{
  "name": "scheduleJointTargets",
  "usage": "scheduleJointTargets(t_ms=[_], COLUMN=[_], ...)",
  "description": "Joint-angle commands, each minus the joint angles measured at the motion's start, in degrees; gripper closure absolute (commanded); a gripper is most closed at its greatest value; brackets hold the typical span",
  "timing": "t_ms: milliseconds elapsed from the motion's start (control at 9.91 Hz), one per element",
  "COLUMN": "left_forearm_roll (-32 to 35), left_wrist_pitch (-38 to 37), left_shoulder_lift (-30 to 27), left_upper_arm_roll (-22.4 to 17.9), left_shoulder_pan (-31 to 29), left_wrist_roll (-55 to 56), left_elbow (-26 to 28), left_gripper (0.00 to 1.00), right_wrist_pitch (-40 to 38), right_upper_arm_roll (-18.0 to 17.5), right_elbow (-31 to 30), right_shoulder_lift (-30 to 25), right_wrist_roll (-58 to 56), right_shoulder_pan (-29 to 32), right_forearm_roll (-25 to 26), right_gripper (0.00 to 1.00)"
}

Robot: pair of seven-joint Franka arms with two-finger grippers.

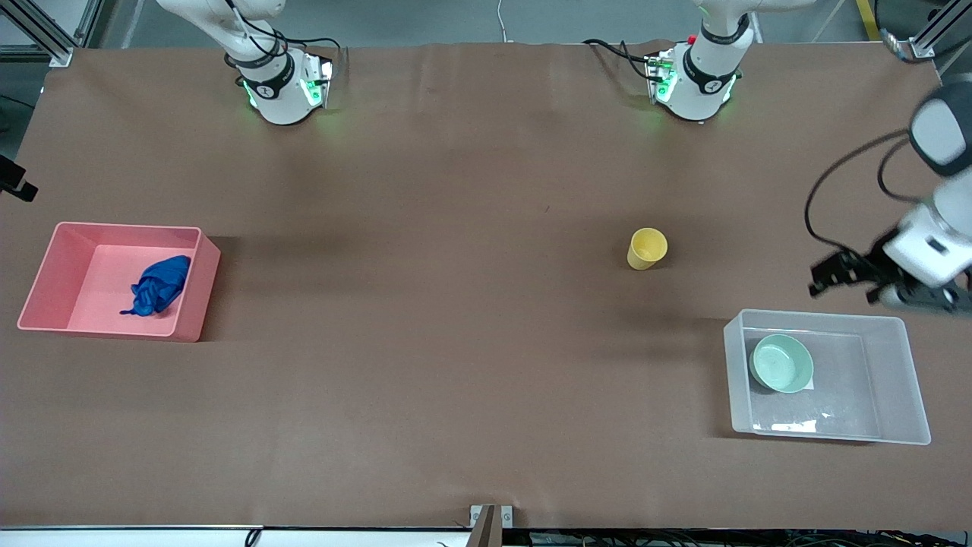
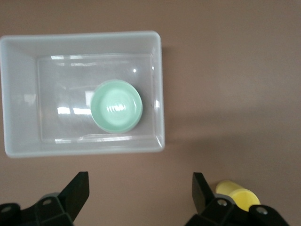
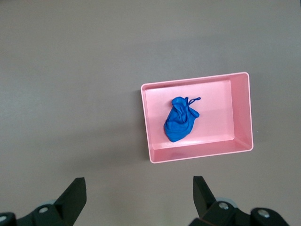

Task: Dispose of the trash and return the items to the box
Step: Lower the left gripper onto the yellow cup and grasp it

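Blue cloth wad [image 1: 157,286] sitting in the pink bin [image 1: 45,267] at the right arm's end of the bench [image 1: 456,342], mint-green bowl [image 1: 781,363] inside the clear tub [image 1: 907,380], yellow cup [image 1: 647,248] upright on the bench nearby, left gripper [image 1: 849,281] up over the bench just beside the tub, jaws wide apart, right gripper [image 3: 138,200] high over the bench near the pink bin, jaws apart too

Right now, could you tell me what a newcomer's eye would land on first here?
Probably the blue cloth lying in the pink bin at the right arm's end of the table. Next, the yellow cup alone on the brown table, and the mint bowl in the clear tub at the left arm's end.
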State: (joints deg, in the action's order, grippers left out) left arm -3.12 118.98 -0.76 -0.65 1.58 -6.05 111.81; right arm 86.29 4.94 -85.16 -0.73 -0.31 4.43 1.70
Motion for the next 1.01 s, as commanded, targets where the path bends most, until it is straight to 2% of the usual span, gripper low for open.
scheduleJointTargets(t_ms=[0, 303, 505, 908], left_forearm_roll=[1.72, 1.72, 1.72, 1.72], left_wrist_pitch=[1.60, 6.67, 12.56, 20.31], left_shoulder_lift=[-7.58, -4.97, 0.20, 13.30], left_upper_arm_roll=[4.85, 10.57, 13.04, 16.56], left_shoulder_pan=[-0.09, 0.17, 0.17, 0.26], left_wrist_roll=[7.07, 8.77, 9.30, 9.47], left_elbow=[13.22, 19.65, 22.38, 22.75], left_gripper=[0.01, 0.00, 0.01, 0.04], right_wrist_pitch=[0.46, 0.46, 0.46, 0.46], right_upper_arm_roll=[-0.28, -0.28, -0.28, -0.28], right_elbow=[0.34, 0.53, 0.53, 0.44], right_shoulder_lift=[-0.50, -0.50, -0.50, -0.50], right_wrist_roll=[0.14, 0.14, -0.04, -0.04], right_shoulder_pan=[-0.39, -0.56, -0.65, -0.65], right_forearm_roll=[0.32, 0.24, -0.03, -0.03], right_gripper=[0.00, 0.00, 0.00, 0.00])
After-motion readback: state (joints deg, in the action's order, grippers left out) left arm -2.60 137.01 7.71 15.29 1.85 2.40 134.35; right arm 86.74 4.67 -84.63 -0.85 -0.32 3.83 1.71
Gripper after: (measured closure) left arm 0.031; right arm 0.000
